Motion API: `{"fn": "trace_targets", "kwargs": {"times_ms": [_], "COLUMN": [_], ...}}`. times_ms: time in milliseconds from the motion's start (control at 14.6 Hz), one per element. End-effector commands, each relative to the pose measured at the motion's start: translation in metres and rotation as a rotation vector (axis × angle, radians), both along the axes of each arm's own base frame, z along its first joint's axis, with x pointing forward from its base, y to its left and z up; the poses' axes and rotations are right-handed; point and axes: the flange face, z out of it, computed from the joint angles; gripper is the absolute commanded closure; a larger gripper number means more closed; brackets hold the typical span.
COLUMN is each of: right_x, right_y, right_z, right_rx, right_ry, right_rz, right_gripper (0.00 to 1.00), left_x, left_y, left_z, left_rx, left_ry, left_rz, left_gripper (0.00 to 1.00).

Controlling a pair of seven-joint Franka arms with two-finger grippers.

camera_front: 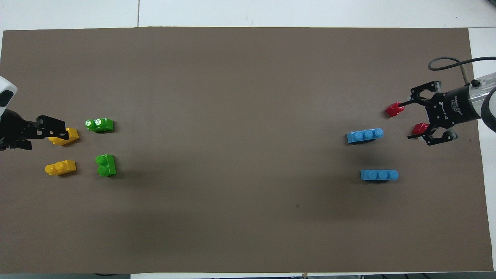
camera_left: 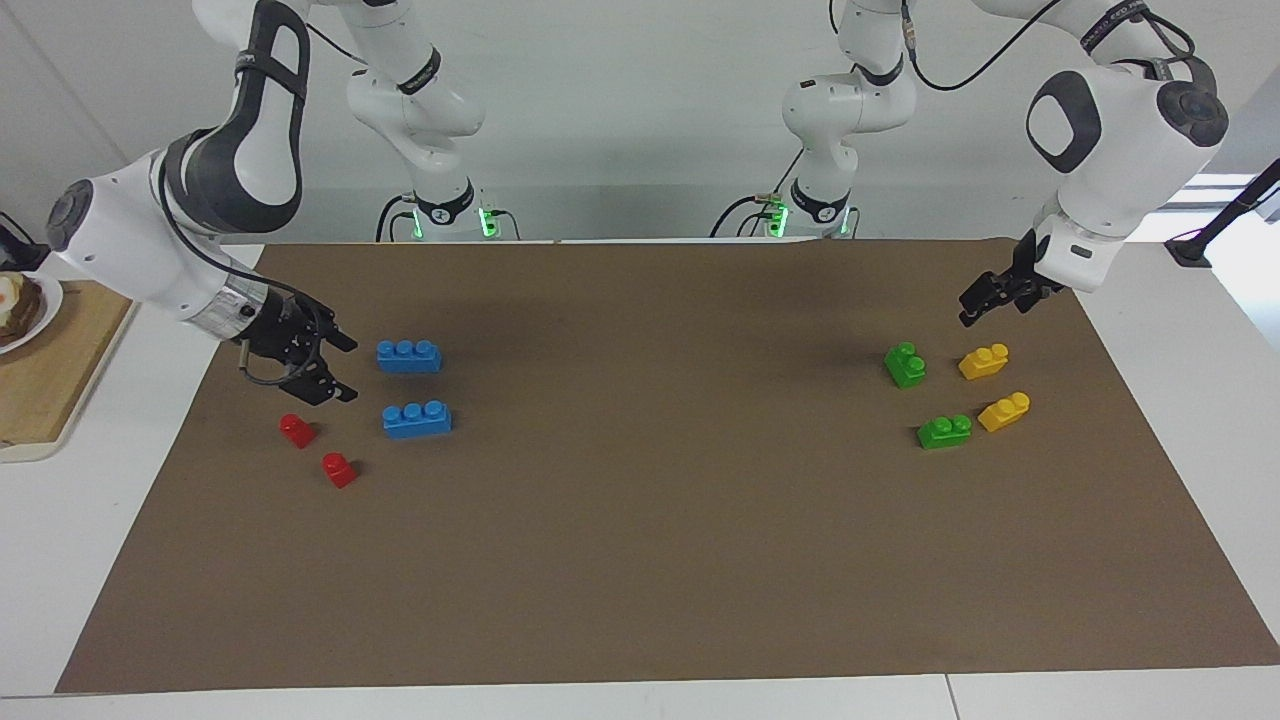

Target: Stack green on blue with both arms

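- Bricks of bright plastic lie in two groups on a brown paper mat (camera_left: 640, 560) that covers the white table (camera_left: 1180, 330).
- At the right of the facing view sit two small green two-stud bricks: one nearer the robots (camera_left: 905, 364) (camera_front: 105, 165), one farther (camera_left: 944, 431) (camera_front: 99, 124). Both rest flat on the mat, apart from each other.
- Just beside them, toward the left arm's end of the table, lie two small yellow two-stud bricks (camera_left: 983, 361) (camera_left: 1004, 410).
- At the left of the facing view lie two long blue three-stud bricks, one nearer the robots (camera_left: 409, 355) (camera_front: 379, 174), one farther (camera_left: 416, 418) (camera_front: 364, 135), roughly parallel and apart.
- Two small red one-stud bricks (camera_left: 296, 429) (camera_left: 339, 469) sit near them, toward the right arm's end.
- Right gripper (camera_left: 340, 368) (camera_front: 411, 120) hangs well above the table at the left of the facing view, beside the blue bricks, its fingers spread wide and holding nothing; in the overhead view it partly covers the red bricks.
- Left gripper (camera_left: 968, 308) (camera_front: 58, 130) hovers at the upper right of the facing view, over the mat by the nearer yellow brick. Its fingers are spread.
- A wooden board (camera_left: 50, 370) with a plate (camera_left: 45, 300) lies at the left edge of the facing view.
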Motion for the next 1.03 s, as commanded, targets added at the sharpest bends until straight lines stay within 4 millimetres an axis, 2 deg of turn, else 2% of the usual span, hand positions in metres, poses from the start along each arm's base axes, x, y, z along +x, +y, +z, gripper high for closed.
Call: {"fn": "trace_targets", "kwargs": {"times_ms": [0, 274, 479, 821, 957], "right_x": [0.000, -0.002, -0.001, 0.000, 0.001], "right_y": [-0.002, 0.000, -0.003, -0.004, -0.005], "right_z": [-0.025, -0.056, -0.080, -0.105, -0.109], "right_rx": [0.042, 0.035, 0.060, 0.067, 0.063], "right_ry": [0.011, 0.007, 0.019, 0.013, 0.009], "right_rz": [-0.062, -0.097, -0.109, -0.045, -0.045], "right_gripper": [0.07, 0.07, 0.06, 0.06, 0.06], "left_x": [-0.010, -0.011, -0.017, -0.025, -0.027], "left_y": [-0.003, 0.003, 0.003, 0.002, 0.001], "left_z": [-0.007, -0.011, -0.033, -0.062, -0.068], "left_rx": [0.015, 0.013, 0.012, 0.012, 0.012], "left_ry": [-0.015, -0.012, -0.006, 0.005, 0.013], "left_rz": [-0.015, -0.030, -0.031, -0.019, -0.019], "left_gripper": [0.00, 0.00, 0.00, 0.00, 0.00]}}
